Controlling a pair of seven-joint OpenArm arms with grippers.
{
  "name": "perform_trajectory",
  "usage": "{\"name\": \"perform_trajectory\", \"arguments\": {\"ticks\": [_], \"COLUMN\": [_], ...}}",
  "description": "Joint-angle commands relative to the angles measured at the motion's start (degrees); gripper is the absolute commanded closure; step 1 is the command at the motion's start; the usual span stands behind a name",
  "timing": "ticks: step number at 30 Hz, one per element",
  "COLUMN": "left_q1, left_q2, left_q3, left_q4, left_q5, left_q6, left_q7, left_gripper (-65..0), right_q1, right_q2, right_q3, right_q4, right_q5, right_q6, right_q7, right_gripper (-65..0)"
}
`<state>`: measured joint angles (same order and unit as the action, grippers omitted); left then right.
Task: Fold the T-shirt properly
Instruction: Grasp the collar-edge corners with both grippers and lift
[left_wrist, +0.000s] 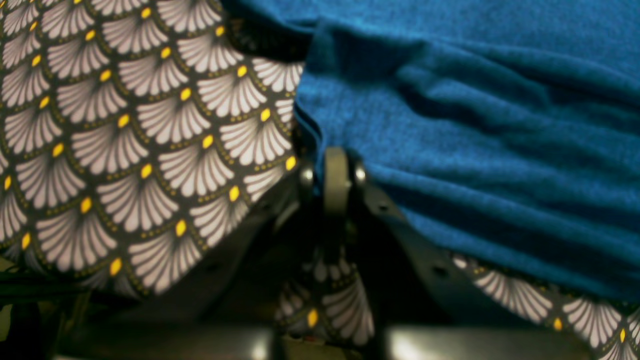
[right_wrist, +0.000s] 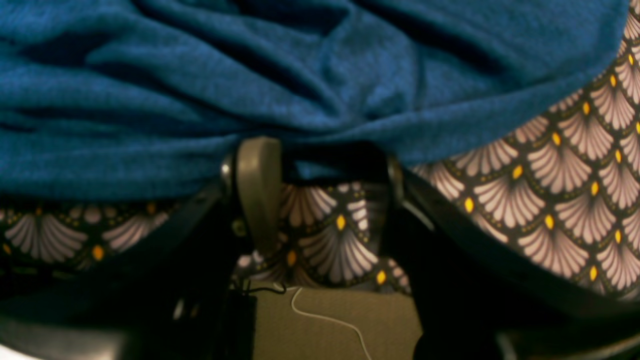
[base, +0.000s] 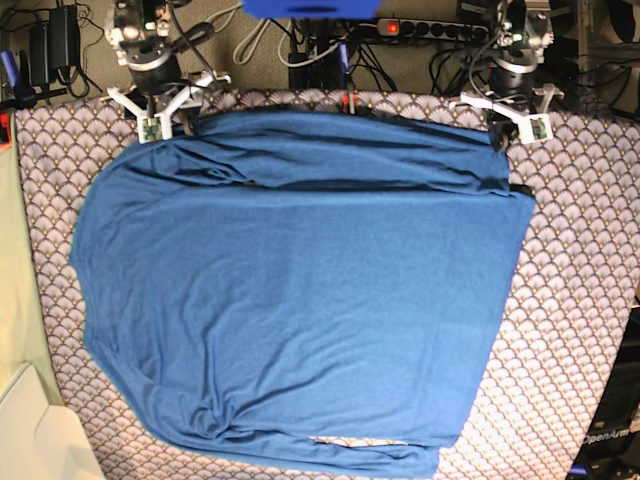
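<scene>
The blue T-shirt (base: 300, 300) lies spread flat on the scallop-patterned table cover (base: 580, 300), with folds bunched along its far edge. My left gripper (left_wrist: 332, 165) is at the far right corner of the shirt (left_wrist: 475, 125). Its jaws are together with the hem caught between the tips. In the base view it (base: 503, 130) sits at that corner. My right gripper (right_wrist: 325, 170) is open at the far left corner (base: 165, 128). The shirt edge (right_wrist: 200, 75) lies between and beyond its fingertips (right_wrist: 257, 175), and the table cover (right_wrist: 550, 190) shows in the gap.
Cables and a power strip (base: 430, 28) run behind the table's far edge. A cream box (base: 40, 430) stands off the table at the near left. Bare patterned cover lies to the right of the shirt and left of it (left_wrist: 125, 150).
</scene>
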<state>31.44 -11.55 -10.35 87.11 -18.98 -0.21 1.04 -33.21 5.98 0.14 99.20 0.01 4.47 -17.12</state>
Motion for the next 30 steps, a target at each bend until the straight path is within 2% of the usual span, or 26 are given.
{"name": "perform_trajectory", "arguments": {"ticks": [1,5,7,10,15,24,30], "left_q1": [0.4,0.5,1.0,1.1,1.2,2.4,1.8], "left_q2": [-0.4,-0.4,-0.4,-0.4,-0.4,-0.4,-0.9], "left_q3": [-0.2,-0.2,-0.2,-0.2,-0.4,-0.5,-0.7], "left_q4": [0.8,0.8,0.9,1.0,1.0,7.1,7.6], "left_q5": [-0.1,-0.1,-0.1,-0.1,-0.1,-0.1,-0.1], "left_q6": [-0.1,-0.1,-0.1,-0.1,-0.1,0.2,0.3], "left_q7": [-0.5,-0.5,-0.5,-0.5,-0.5,-0.5,-0.5], "left_gripper": [-0.2,-0.2,-0.2,-0.2,-0.2,-0.2,-0.2], "right_q1": [-0.6,-0.6,-0.6,-0.7,-0.8,-1.4,-0.5], "right_q2": [0.2,0.2,0.2,0.2,0.2,0.2,0.3], "right_q3": [0.0,0.0,0.0,0.0,0.0,0.1,0.1], "right_q4": [0.1,0.2,0.5,0.6,1.6,10.9,11.8], "right_q5": [-0.4,-0.4,-0.4,-0.4,-0.4,-0.4,-0.4], "right_q6": [-0.1,0.1,0.1,0.1,0.1,0.1,0.1], "right_q7": [-1.9,-1.9,-1.9,-1.9,-1.6,-1.8,-1.8], "right_gripper": [-27.4,-25.1,-17.4,0.0,0.0,0.0,0.0]}}
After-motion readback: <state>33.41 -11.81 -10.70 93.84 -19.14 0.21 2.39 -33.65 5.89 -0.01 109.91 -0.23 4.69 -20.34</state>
